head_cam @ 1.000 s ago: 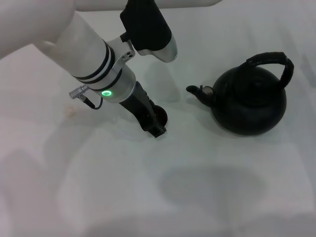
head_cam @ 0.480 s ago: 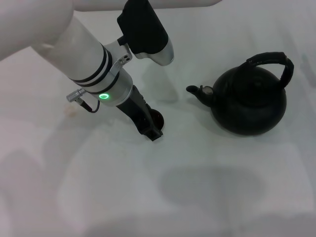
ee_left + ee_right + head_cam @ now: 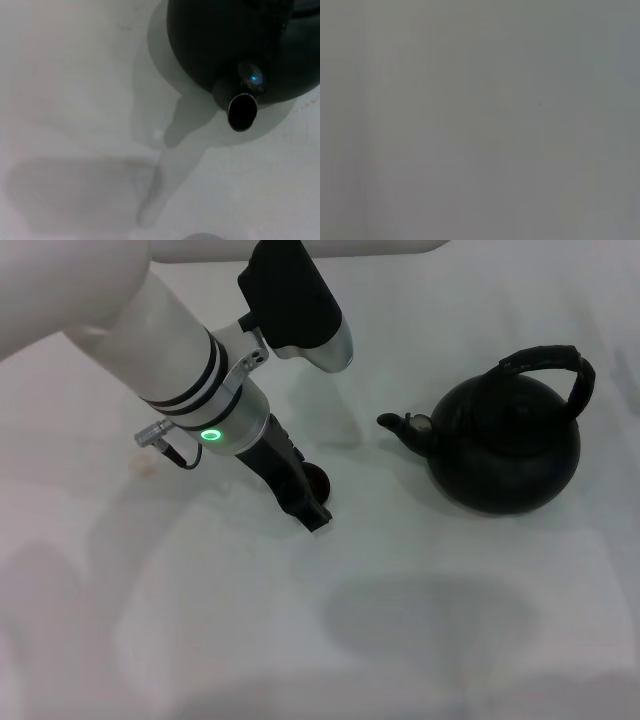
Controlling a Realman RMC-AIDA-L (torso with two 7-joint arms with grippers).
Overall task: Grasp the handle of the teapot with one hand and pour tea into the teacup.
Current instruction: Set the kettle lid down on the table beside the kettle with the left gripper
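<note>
On the right, matte black bulbous teapot with arched ribbed handle, stubby spout.

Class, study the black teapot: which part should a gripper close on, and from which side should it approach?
Probably the handle, approached from above: it arches clear over the teapot body, leaving a gap for fingers, whereas the body is wide and round. The spout points toward the left gripper.

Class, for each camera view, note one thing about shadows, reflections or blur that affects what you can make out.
Head view: the round matte black teapot reads clearly; a broad soft shadow lies on the white table in front. Left wrist view: the teapot's short spout carries a small blue glint and casts a grey shadow. Right wrist view: a featureless grey blur, with nothing identifiable.
</note>
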